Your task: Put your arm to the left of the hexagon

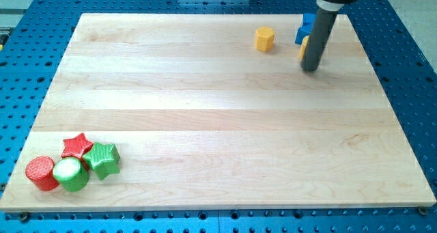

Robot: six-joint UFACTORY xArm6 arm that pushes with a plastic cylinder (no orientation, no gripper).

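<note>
A yellow hexagon block [265,38] sits near the view's top, right of centre, on the wooden board [218,117]. My tip [311,68] rests on the board to the right of the hexagon and slightly lower, about a block's width or more away. The dark rod hides part of a blue block [306,28] and a second yellow block [302,50], whose shapes I cannot make out.
At the view's bottom left stands a cluster: a red star [77,146], a green star [103,158], a red cylinder [41,173] and a green cylinder [71,174]. A blue perforated table [27,69] surrounds the board.
</note>
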